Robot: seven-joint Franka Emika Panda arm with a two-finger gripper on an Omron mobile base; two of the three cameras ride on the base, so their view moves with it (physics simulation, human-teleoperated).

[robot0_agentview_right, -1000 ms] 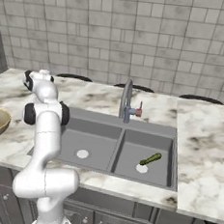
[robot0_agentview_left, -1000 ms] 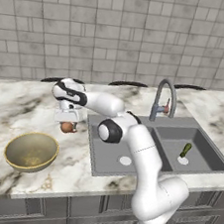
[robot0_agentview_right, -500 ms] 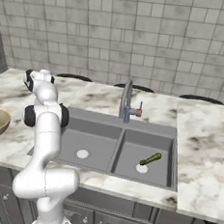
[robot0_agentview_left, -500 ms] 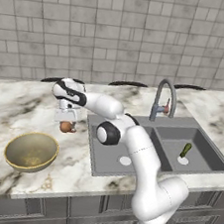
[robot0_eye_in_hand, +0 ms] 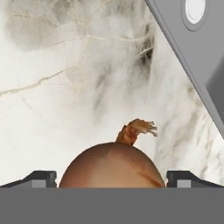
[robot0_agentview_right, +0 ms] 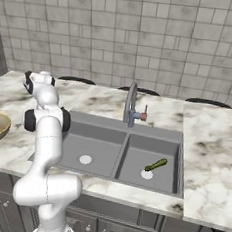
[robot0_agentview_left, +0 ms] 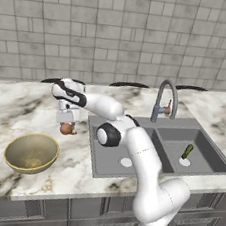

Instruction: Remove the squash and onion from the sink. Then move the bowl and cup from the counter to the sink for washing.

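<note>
the onion is held in the gripper above the counter just left of the sink, behind the bowl. the squash is lying in the sink's right basin, by its drain.

My gripper is still closed around the onion, which is still hanging above the counter left of the sink.
</note>
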